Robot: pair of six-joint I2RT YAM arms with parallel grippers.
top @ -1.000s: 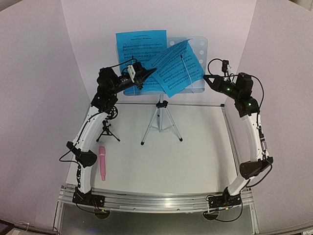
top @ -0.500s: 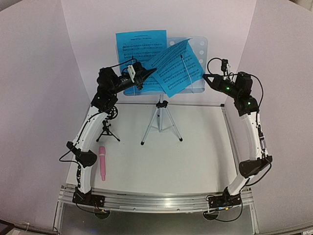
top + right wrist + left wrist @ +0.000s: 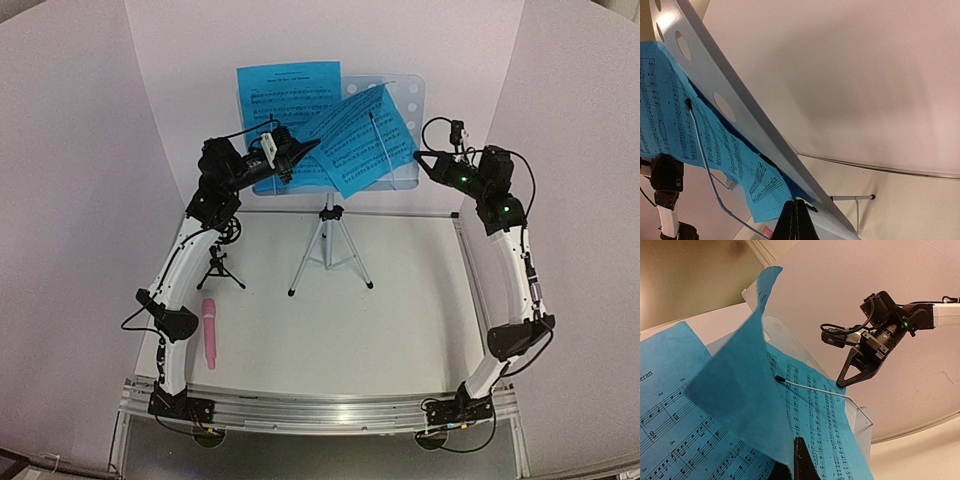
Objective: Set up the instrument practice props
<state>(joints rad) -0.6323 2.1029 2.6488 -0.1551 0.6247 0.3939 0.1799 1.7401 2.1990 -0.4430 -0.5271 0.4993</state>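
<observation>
From above, the pale-blue music stand (image 3: 405, 98) is upright on its tripod at the back centre of the table (image 3: 400, 320). It carries both pieces of bright-blue music. The straight sheet (image 3: 285, 95) sits square in the upper left of the panel, while the tilted sheet (image 3: 360, 135) lies skewed across the middle under the wire page holder (image 3: 380, 135). The left gripper (image 3: 308, 149) meets that sheet's left corner and the right gripper (image 3: 419, 157) its right corner, apparently so the two arms can square it up. In the lower left, the pink microphone (image 3: 210, 333) lies flat, just in front of the small black tripod (image 3: 222, 262) that should hold it. There is no real container here; the stand's ledge is the only holder, and both sheets are in it. In the left wrist view, the left gripper (image 3: 796, 461) is clamped tight at the bottom edge, seemingly nipping the tilted sheet (image 3: 815, 410). The sheet's near part curls up and shows its blank back. The right gripper (image 3: 841, 384) points in from the upper right. In the right wrist view, the right gripper (image 3: 795, 212) is pressed closed at the right side edge of the music stand (image 3: 757, 127), touching or just beside the tilted sheet (image 3: 670, 115) at its corner. I cannot tell whether paper is caught between its tips.
</observation>
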